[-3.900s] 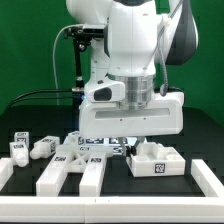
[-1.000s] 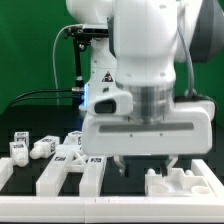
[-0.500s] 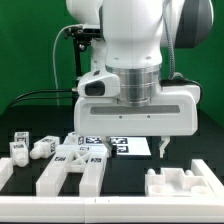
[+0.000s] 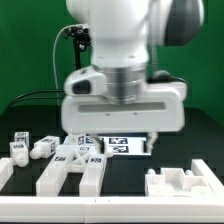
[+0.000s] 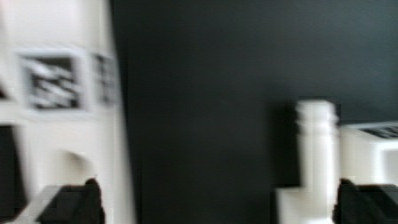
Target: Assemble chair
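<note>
The chair is in loose white tagged pieces on the black table. A wide notched slab (image 4: 186, 184) lies at the front on the exterior view's right. Two long pieces (image 4: 68, 177) lie at the front left, with small parts (image 4: 44, 147) behind them. My gripper (image 4: 118, 133) hangs over the middle of the table, above the marker board, apart from every piece. In the wrist view my gripper (image 5: 217, 205) is open wide with mostly black table between the fingertips (image 5: 71, 204). A tagged white piece (image 5: 57, 85) and a white bar (image 5: 317, 140) lie to either side.
The marker board (image 4: 128, 146) lies flat behind the pieces in the middle. A white raised border (image 4: 5, 170) runs along the table's edges. Black cables hang behind the arm on the exterior view's left.
The gripper had the notched slab under it at first. The slab now lies at the front right, and the gripper has risen and swung to the exterior view's left.
</note>
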### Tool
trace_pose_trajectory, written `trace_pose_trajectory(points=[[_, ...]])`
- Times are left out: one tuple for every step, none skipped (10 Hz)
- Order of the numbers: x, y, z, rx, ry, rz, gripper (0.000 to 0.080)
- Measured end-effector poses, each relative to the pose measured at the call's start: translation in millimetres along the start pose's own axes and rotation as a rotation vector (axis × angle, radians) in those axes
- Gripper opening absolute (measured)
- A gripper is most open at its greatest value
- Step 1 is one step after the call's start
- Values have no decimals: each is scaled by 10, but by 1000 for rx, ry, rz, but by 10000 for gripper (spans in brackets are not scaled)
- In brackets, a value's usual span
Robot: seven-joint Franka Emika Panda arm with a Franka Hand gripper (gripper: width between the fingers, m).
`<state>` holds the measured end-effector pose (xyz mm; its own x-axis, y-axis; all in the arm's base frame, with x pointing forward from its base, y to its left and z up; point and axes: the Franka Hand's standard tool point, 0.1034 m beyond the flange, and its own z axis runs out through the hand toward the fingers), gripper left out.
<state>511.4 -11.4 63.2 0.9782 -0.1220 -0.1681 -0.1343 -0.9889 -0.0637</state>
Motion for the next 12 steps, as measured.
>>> trace_pose_trajectory(points=[[-69,148,-52,0,-10,37,649],[-90,214,-49,-2,-15,76,649],[-86,193,-40,-2,-14,69,649],[-87,190,-39,-2,-15,68,649],[-87,193,-38,-2,-15,69,649],[-108,222,-28,-4,-8,93,649],[-271,360,29,-10,-4,134,649],[-497,552,85,-13,-22,175,649],[-594,617,87,-13,-31,201,649],[-554,547,32,-10,-17,192,649],[-561,546,53,-10,-21,187,649],[-565,554,58,-11,-22,189,649]])
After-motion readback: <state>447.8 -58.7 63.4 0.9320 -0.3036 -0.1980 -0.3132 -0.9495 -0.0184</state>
